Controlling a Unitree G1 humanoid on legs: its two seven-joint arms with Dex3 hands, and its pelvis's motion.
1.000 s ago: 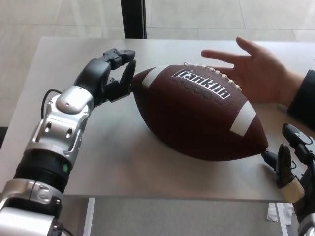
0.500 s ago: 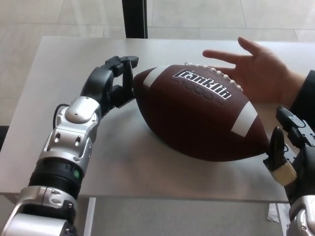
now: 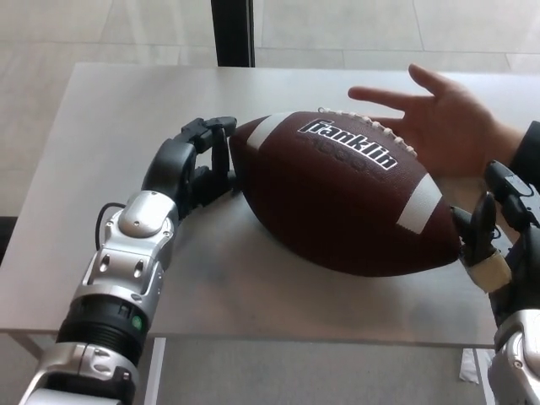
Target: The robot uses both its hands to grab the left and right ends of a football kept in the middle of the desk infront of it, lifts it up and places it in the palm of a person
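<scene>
A brown Franklin football [image 3: 337, 202] with white stripes lies slantwise over the middle of the grey desk [image 3: 118, 110]. My left hand [image 3: 198, 159] presses its fingers against the ball's left tip. My right hand [image 3: 496, 229] presses against the lower right tip, so the ball is pinched between both hands. The ball still touches the desk. A person's open hand [image 3: 447, 118], palm up, lies just behind the ball's far right side.
A dark sleeve [image 3: 525, 160] enters at the right edge. A black post [image 3: 232, 32] stands beyond the desk's far edge. The near desk edge runs below the ball, with floor under it.
My right hand has risen and moved in against the ball's right tip. My left arm has moved down and to the right, its fingers staying on the left tip. The person's hand has stayed put.
</scene>
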